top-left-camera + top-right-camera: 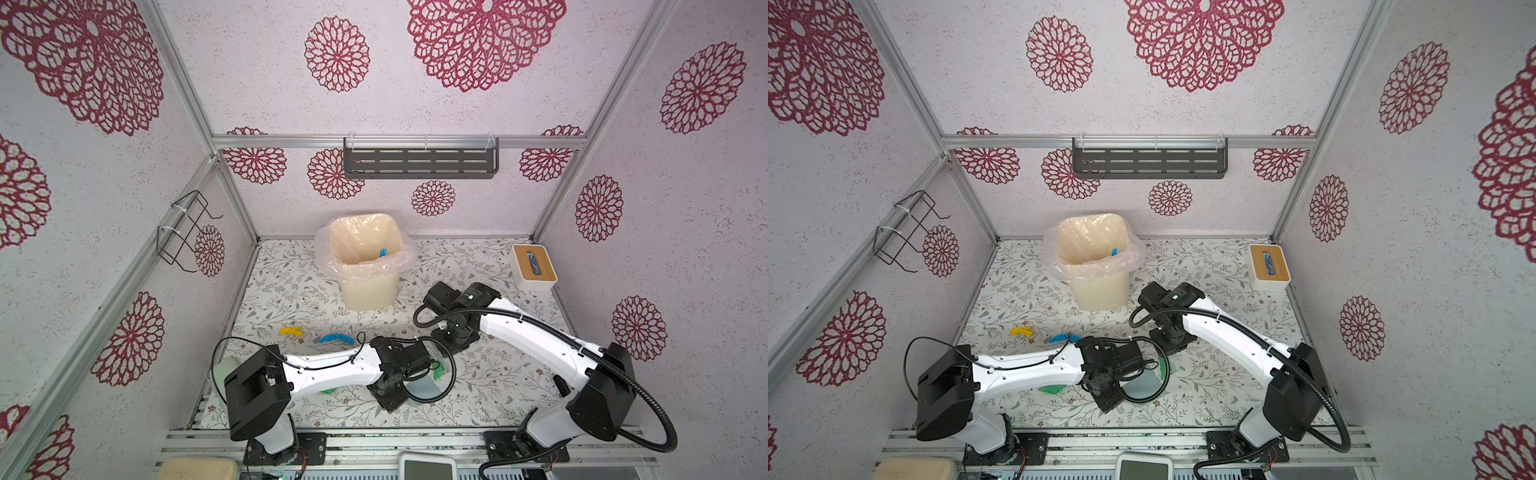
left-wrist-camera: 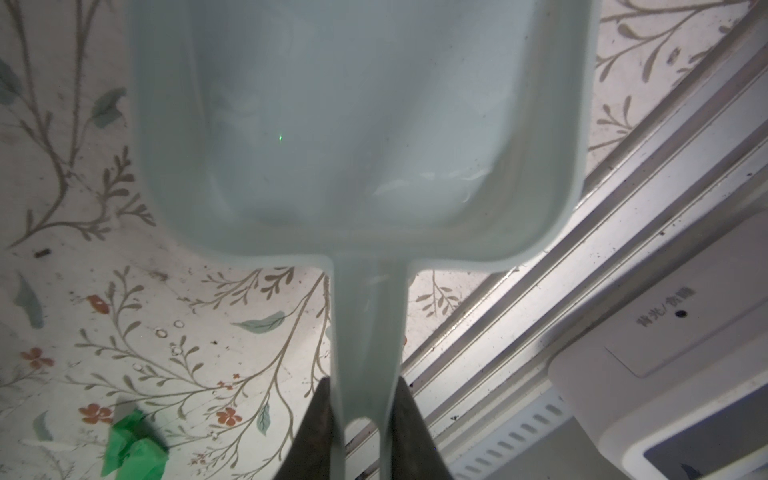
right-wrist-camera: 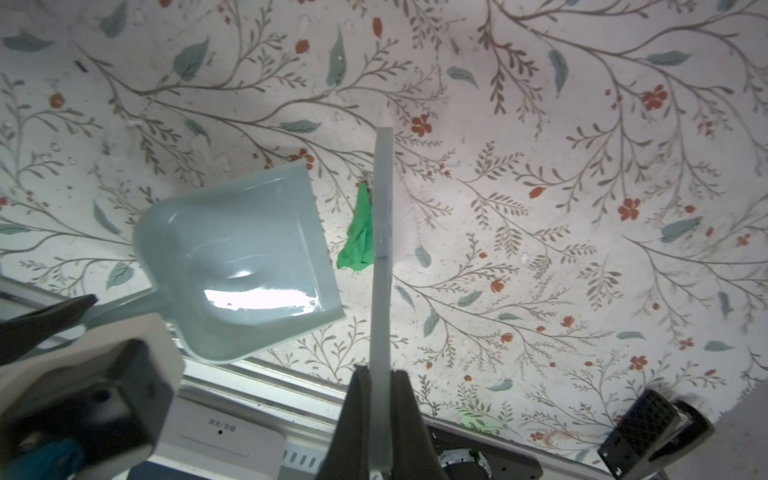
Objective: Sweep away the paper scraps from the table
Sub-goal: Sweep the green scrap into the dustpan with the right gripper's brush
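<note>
My left gripper (image 2: 365,382) is shut on the handle of a pale blue dustpan (image 2: 353,124), whose pan lies on the table (image 3: 540,166) near the front edge. My right gripper (image 3: 380,372) is shut on the thin pale handle of a brush (image 3: 382,249) that stands beside the dustpan's (image 3: 237,257) open lip. A green paper scrap (image 3: 357,232) lies between the brush and that lip, against the brush. Another green scrap (image 2: 133,449) lies by the left arm. In both top views a yellow scrap (image 1: 289,331) and a blue scrap (image 1: 336,338) lie further left.
A cream bin with a plastic liner (image 1: 368,259) stands at the back middle with a blue scrap (image 1: 382,252) inside. A white box with a wooden lid (image 1: 534,266) sits at the back right. Metal rails (image 2: 540,311) and a white device (image 1: 426,467) border the table's front.
</note>
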`<control>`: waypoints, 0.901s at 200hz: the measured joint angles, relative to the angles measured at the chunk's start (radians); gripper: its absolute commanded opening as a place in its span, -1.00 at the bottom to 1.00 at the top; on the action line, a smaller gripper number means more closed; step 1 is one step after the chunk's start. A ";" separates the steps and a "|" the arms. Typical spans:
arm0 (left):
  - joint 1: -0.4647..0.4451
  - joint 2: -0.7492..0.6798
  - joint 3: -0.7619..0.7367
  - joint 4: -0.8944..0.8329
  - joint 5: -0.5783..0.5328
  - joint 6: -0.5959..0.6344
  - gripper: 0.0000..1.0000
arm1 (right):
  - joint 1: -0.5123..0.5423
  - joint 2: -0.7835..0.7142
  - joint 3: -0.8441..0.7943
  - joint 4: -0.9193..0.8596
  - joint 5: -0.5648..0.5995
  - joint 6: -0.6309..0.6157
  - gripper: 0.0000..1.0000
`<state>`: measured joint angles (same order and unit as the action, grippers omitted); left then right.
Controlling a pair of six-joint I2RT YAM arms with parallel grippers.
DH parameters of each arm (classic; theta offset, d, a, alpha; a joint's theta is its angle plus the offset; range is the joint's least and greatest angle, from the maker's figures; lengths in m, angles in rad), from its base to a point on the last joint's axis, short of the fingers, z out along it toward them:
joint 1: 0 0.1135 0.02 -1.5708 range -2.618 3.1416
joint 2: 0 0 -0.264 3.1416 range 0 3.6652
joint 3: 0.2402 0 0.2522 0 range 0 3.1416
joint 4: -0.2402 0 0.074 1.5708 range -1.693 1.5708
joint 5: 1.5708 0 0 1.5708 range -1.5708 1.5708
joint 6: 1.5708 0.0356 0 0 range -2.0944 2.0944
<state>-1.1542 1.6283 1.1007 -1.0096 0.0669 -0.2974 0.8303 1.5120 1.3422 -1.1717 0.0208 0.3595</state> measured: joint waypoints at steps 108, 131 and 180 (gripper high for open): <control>0.002 0.002 -0.004 0.021 -0.002 0.003 -1.00 | 0.043 -0.062 0.016 0.021 -0.111 0.060 -1.00; 0.002 0.001 -0.004 0.038 -0.009 0.003 -1.00 | -0.010 -0.119 -0.009 0.007 -0.100 0.061 -1.00; 0.003 -0.003 -0.004 0.039 -0.033 0.007 -1.00 | -0.124 -0.245 -0.011 -0.044 -0.058 0.060 -1.00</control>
<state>-1.1511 1.6253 1.0966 -0.9703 0.0341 -0.2901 0.7059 1.2671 1.3308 -1.2156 -0.0372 0.4191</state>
